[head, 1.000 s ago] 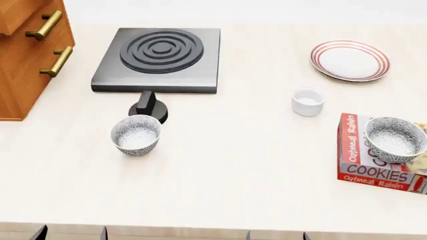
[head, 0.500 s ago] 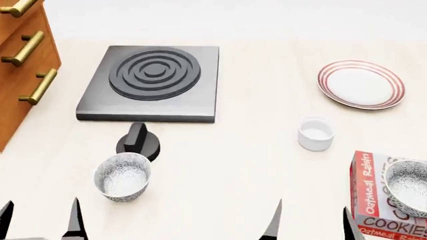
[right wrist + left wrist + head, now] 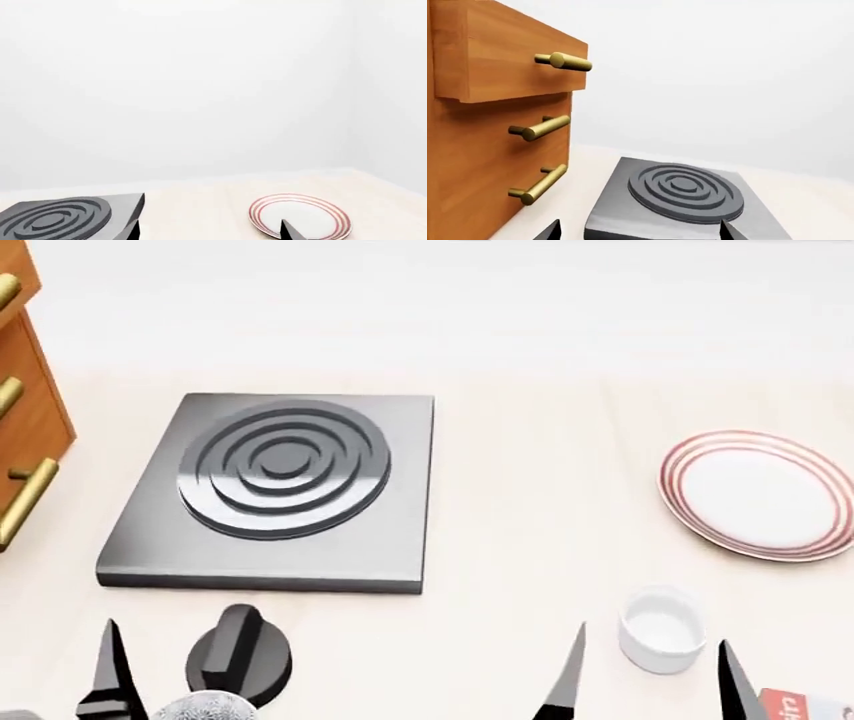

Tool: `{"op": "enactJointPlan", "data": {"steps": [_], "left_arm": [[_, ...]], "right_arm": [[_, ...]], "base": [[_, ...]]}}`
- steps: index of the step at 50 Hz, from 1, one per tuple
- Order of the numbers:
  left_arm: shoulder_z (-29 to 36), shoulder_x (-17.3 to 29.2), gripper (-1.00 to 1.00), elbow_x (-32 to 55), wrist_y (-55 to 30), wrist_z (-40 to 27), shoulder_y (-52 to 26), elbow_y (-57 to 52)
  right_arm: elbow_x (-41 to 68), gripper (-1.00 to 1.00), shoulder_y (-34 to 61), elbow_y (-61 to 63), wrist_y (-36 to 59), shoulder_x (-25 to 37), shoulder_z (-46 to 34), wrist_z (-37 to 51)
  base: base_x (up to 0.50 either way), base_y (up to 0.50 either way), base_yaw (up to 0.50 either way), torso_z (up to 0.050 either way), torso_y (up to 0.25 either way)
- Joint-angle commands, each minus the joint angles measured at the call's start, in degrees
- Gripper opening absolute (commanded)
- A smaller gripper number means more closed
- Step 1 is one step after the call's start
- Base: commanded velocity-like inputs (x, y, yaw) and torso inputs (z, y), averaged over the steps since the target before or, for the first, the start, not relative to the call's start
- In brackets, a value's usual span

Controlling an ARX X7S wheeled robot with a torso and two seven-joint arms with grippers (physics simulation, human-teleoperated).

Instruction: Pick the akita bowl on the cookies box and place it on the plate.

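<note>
My head view is tilting up since a moment ago: the akita bowl is sliding out of sight below, and only a red corner of the cookies box [image 3: 805, 706] is showing, just right of my right hand [image 3: 647, 680]. The bench [image 3: 534, 500] is stretching ahead of both hands. The drawer cabinet [image 3: 487, 125] is standing to the outside of my left hand [image 3: 114, 680], the stove plate [image 3: 274, 490] ahead of it. The plate [image 3: 761, 495] is lying ahead of my right hand, the white cup [image 3: 662, 628] between its fingers in view. Both hands are spread, grasping nothing.
</note>
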State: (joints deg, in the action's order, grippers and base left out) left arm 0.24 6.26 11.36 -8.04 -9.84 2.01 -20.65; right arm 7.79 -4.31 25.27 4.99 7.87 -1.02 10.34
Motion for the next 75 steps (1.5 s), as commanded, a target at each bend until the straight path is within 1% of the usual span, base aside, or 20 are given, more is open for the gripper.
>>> {"op": "enactJointPlan", "data": {"steps": [1, 20, 24, 25, 28, 30, 35, 51, 57, 62, 68, 70, 71, 75], "left_arm": [[-0.31, 0.42, 1.0, 1.41, 0.47, -1.38, 0.12, -0.56], [1.0, 1.62, 1.0, 1.93, 1.78, -2.05, 0.52, -0.62], [1.33, 1.75, 1.0, 1.5, 3.1, -2.15, 0.66, -0.26], [1.4, 1.83, 1.0, 1.69, 3.22, -2.02, 0.81, -0.32], [1.48, 2.4, 1.0, 3.2, 4.65, -0.46, 1.13, -0.38], [1.37, 2.54, 1.0, 3.11, 4.73, -0.76, 1.3, -0.64], [1.09, 2.89, 1.0, 4.64, 2.98, -1.1, 0.72, -0.76], [1.36, 3.56, 1.0, 6.01, 2.32, -1.78, 0.5, -1.06], [1.62, 3.75, 1.0, 5.59, 3.36, -1.9, 0.41, -0.74], [2.14, 4.06, 1.0, 6.19, 1.47, -2.14, -0.3, -0.23], [1.93, 4.12, 1.0, 6.36, 1.99, -2.63, -0.14, -0.4], [2.39, 4.28, 1.0, 5.7, 1.82, -2.86, -0.07, -0.33], [2.54, 4.37, 1.0, 5.75, 3.12, -2.21, 0.77, -0.37], [2.62, 4.51, 1.0, 5.8, 3.14, -2.45, 0.81, -0.52]], "right_arm": [[1.66, 1.0, -0.42, 1.32, -0.29, 0.57, 0.53, 0.85], [0.76, 1.0, -0.97, 1.41, -2.7, 1.63, -0.22, 1.97], [5.47, 1.0, -0.97, 1.67, -2.87, 1.25, 1.67, 1.79], [4.08, 1.0, -0.52, 1.46, -2.32, 1.42, 1.43, 2.49], [1.27, 1.0, -1.16, 1.42, -4.27, 1.42, 0.45, 3.11], [0.57, 1.0, -1.58, 1.42, -4.96, 1.54, -0.19, 3.02], [0.45, 1.0, -1.7, 1.72, -4.91, 2.06, -0.8, 2.83], [0.88, 1.0, -1.7, 2.69, -4.1, 2.99, -1.22, 3.55], [0.96, 1.0, -1.54, 2.67, -3.94, 3.3, -1.32, 3.82], [1.14, 1.0, -1.49, 2.24, -4.48, 3.51, -1.39, 3.84], [1.39, 1.0, -1.67, 2.58, -4.72, 3.75, -1.32, 4.12], [1.55, 1.0, -1.78, 2.84, -4.78, 3.86, -1.3, 4.16], [2.58, 1.0, -2.36, 5.22, -4.64, 4.45, -0.14, 4.29], [2.89, 1.0, -2.34, 5.45, -4.32, 4.68, -0.14, 4.39]], "base": [[0.5, 0.0, 0.0, 0.0, 0.0], [0.5, 0.0, 0.0, 0.0, 0.001], [0.5, 0.0, 0.0, 0.0, 0.0], [0.16, 0.0, 0.0, 0.0, 0.0], [0.0, 0.0, 0.0, 0.0, 0.0], [0.0, 0.0, 0.0, 0.05, 0.0], [0.0, 0.0, 0.0, 0.05, 0.0], [0.0, 0.0, 0.0, 0.05, 0.0], [0.0, 0.0, 0.0, 0.05, 0.0], [0.0, 0.0, 0.0, 0.05, 0.0], [0.0, 0.0, 0.0, 0.05, 0.0], [0.0, 0.0, 0.0, 0.0, 0.0], [-0.05, -0.5, 0.0, 0.0, 0.0], [-0.06, -0.5, 0.0, 0.0, 0.0]]}}
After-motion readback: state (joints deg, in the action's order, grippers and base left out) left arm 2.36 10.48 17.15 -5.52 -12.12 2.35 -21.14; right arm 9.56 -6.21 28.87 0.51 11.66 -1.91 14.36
